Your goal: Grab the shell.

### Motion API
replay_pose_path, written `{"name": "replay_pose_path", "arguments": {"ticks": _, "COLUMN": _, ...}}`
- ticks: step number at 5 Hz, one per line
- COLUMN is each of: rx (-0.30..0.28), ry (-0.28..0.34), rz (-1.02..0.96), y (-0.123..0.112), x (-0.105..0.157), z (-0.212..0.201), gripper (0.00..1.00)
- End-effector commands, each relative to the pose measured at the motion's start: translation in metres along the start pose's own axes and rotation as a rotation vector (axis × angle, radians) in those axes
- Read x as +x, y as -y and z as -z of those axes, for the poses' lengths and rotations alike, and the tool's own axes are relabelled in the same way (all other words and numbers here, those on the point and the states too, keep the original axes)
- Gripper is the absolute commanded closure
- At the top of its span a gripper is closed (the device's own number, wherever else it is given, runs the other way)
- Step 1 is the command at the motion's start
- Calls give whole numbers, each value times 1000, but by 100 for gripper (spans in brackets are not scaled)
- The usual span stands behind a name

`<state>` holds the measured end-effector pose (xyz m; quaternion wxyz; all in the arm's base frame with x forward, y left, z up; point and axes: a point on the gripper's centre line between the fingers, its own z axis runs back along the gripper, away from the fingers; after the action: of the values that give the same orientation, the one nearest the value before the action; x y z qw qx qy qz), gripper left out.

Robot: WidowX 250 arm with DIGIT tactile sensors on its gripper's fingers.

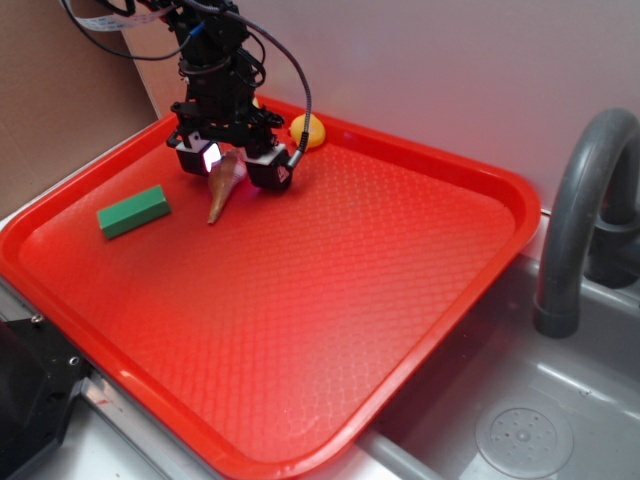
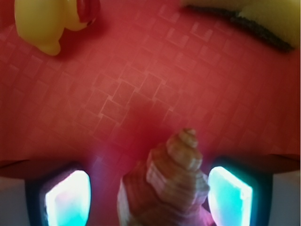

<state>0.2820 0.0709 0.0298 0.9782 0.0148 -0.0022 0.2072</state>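
Observation:
The shell (image 1: 222,185), tan-brown and spiral, lies on the red tray (image 1: 380,260) at the back left, its thin point toward the front. My gripper (image 1: 235,166) is lowered over its wide end, one finger on each side. In the wrist view the shell (image 2: 169,181) sits between the two lit pads, with my gripper (image 2: 148,197) open around it. The right pad (image 2: 230,195) is almost against the shell, while the left pad (image 2: 68,197) stands well apart from it.
A green block (image 1: 133,211) lies left of the shell. A round yellow toy (image 1: 308,130) sits near the tray's back rim, and the wrist view shows the yellow toy (image 2: 44,21) and a yellow sponge (image 2: 263,19). A sink (image 1: 520,430) with a grey faucet (image 1: 590,200) is at the right.

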Motion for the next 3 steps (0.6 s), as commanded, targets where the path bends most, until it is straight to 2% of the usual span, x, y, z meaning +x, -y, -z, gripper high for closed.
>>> {"name": "replay_pose_path", "arguments": {"ticks": 1, "rx": 17, "ry": 48, "rz": 6, "y": 0, "x": 6, "z": -20, "gripper": 100}}
{"name": "replay_pose_path", "arguments": {"ticks": 2, "rx": 12, "ry": 103, "rz": 55, "y": 17, "x": 4, "z": -71, "gripper": 100}}
{"name": "replay_pose_path", "arguments": {"ticks": 3, "rx": -2, "ry": 143, "rz": 99, "y": 52, "x": -27, "z": -123, "gripper": 100}}
